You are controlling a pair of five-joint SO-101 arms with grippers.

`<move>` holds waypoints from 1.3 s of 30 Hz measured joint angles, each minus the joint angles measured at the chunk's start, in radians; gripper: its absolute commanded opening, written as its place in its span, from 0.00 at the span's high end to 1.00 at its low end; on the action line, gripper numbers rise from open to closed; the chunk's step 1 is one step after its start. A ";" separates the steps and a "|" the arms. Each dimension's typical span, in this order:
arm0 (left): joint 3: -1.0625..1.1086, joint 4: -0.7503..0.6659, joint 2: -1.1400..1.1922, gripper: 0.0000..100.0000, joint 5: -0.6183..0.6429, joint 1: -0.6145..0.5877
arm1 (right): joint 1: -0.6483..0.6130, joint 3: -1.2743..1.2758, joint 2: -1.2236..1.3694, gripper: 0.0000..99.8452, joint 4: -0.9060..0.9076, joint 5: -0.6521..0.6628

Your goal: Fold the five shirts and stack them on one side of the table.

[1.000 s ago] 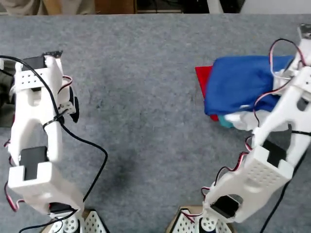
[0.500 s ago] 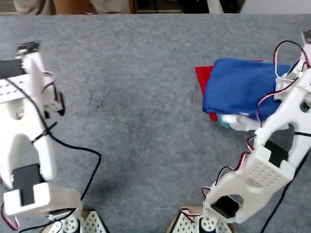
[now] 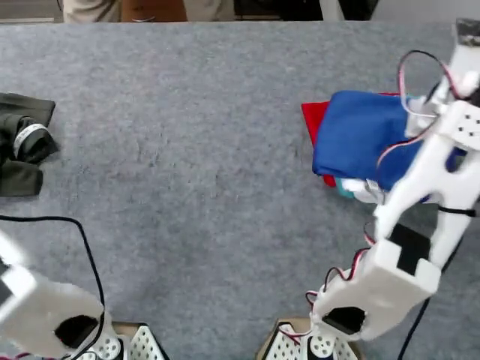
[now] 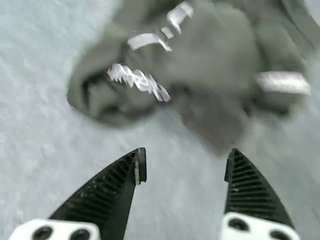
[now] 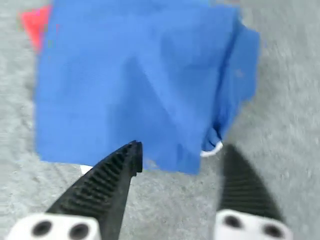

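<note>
Left gripper (image 4: 187, 151) hovering, fingers apart, over dark shirt (image 4: 210, 100) at table (image 3: 225, 90) left edge. Right gripper (image 5: 183, 146) hanging spread wide over blue shirt (image 5: 130, 80) near right edge.

I've a wide passage over the grey felt tabletop (image 3: 210, 150), between the crumpled dark shirt (image 3: 19, 150) at its left edge and the blue-topped folded shirt stack (image 3: 352, 139), which the white right arm (image 3: 409, 266) overhangs.

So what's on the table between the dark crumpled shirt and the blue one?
Nothing. In the high view, the stretch of grey table from the dark shirt to the blue shirt is bare.
</note>
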 measured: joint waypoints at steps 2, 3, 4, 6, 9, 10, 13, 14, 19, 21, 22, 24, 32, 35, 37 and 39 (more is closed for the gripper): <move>-0.101 -0.052 0.147 0.73 0.000 -0.006 | -0.037 0.000 -0.026 0.90 0.000 -0.023; -0.161 -0.072 0.226 0.73 0.000 -0.006 | -0.057 0.000 -0.040 0.90 0.000 -0.038; -0.221 -0.089 0.304 0.73 -0.002 -0.005 | -0.078 0.000 -0.052 0.91 0.000 -0.057; -0.348 -0.117 0.466 0.74 0.008 0.006 | -0.121 0.000 -0.080 0.93 0.000 -0.089; -0.545 -0.129 0.700 0.78 0.032 0.043 | -0.178 0.000 -0.117 0.96 0.000 -0.141; -0.608 -0.124 0.770 0.80 0.035 0.058 | -0.195 0.000 -0.130 0.97 0.000 -0.158; -0.821 -0.044 0.933 0.92 0.035 0.112 | -0.229 0.000 -0.175 1.00 0.003 -0.206; -0.896 0.005 0.967 0.97 0.035 0.126 | -0.236 0.000 -0.193 1.00 0.003 -0.215; -1.128 0.270 0.982 0.98 0.037 0.210 | -0.264 0.000 -0.304 1.00 0.003 -0.227; -1.122 0.305 0.945 0.98 0.037 0.236 | -0.264 0.017 -0.351 1.00 0.003 -0.230; -1.106 0.308 0.921 0.98 0.038 0.242 | -0.265 0.038 -0.373 1.00 0.003 -0.230; -1.057 0.318 0.852 0.98 0.043 0.244 | -0.269 0.097 -0.400 1.00 0.003 -0.230; -0.440 0.318 0.327 0.98 0.044 0.341 | -0.419 0.221 -0.410 1.00 -0.034 -0.201; -0.037 0.318 0.014 0.98 -0.014 0.450 | -0.500 0.224 -0.411 1.00 -0.107 -0.170; 0.230 0.316 -0.210 0.98 -0.071 0.523 | -0.549 0.236 -0.411 1.00 -0.152 -0.129; 0.462 0.315 -0.446 0.98 -0.132 0.582 | -0.594 0.261 -0.411 1.00 -0.189 -0.101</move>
